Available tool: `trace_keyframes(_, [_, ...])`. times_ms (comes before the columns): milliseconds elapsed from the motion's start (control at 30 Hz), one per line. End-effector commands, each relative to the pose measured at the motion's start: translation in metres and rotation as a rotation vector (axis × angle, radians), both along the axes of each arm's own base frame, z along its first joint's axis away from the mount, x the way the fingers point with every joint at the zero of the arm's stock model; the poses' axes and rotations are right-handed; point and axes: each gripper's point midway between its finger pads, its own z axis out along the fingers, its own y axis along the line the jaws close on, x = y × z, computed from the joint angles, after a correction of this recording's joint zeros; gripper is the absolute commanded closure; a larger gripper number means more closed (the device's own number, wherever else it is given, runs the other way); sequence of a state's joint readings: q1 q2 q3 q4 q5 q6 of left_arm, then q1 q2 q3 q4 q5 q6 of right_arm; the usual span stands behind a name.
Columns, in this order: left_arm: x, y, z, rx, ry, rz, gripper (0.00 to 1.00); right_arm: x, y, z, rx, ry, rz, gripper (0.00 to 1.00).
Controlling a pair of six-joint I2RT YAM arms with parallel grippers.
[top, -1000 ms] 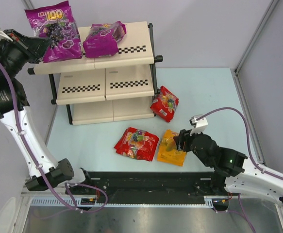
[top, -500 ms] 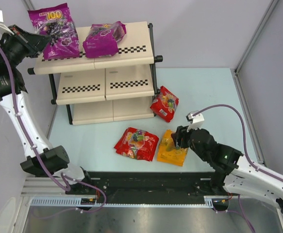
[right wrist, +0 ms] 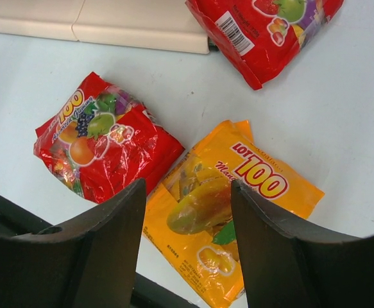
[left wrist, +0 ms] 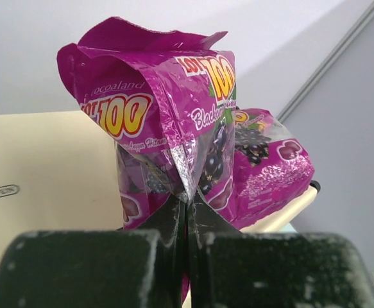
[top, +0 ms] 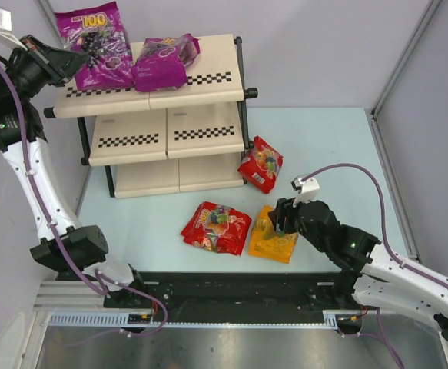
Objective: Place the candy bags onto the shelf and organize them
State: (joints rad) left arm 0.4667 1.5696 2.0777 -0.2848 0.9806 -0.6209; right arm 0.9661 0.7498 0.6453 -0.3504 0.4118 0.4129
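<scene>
My left gripper [top: 64, 63] is shut on the edge of a magenta candy bag [top: 94, 46], holding it upright at the left end of the shelf's [top: 200, 115] top board; the bag [left wrist: 167, 128] is in the middle of the left wrist view. A second magenta bag [top: 164, 60] lies on the top board beside it, also in the left wrist view [left wrist: 270, 167]. My right gripper [top: 277, 223] is open, hovering over the orange-yellow bag [top: 272, 237], which lies between its fingers [right wrist: 203, 205]. A red bag [top: 216, 227] lies left of it [right wrist: 97, 144]. Another red bag [top: 260, 163] lies by the shelf's right foot [right wrist: 263, 32].
The shelf's two lower boards hold nothing. White walls stand behind and to the right of the light blue table [top: 331, 146]. A black rail [top: 231, 288] runs along the near edge. Cables trail from both arms.
My left gripper has carried the magenta bag right, closer to the second magenta bag on the top board. My right gripper has moved left over the orange-yellow bag.
</scene>
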Motion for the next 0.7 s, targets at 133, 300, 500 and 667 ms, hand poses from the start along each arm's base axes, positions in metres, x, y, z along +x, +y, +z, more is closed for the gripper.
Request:
trace_keyframes(133, [-0.011,-0.028,0.020,0.057,-0.101,-0.054,1.00,0.001,-0.001,0.008,0.038,-0.026,-0.002,0.40])
trace_keyframes(300, [-0.011,-0.031,0.017,0.052,-0.097,-0.053,1.00,0.000,-0.004,0.010,0.041,-0.033,-0.005,0.39])
trace_keyframes(500, [-0.001,-0.025,0.010,0.040,-0.070,-0.034,1.00,-0.001,-0.005,0.009,0.040,-0.027,-0.007,0.39])
trace_keyframes(667, [0.007,-0.028,-0.003,0.026,-0.029,-0.113,1.00,0.000,-0.007,0.008,0.032,-0.026,-0.013,0.39])
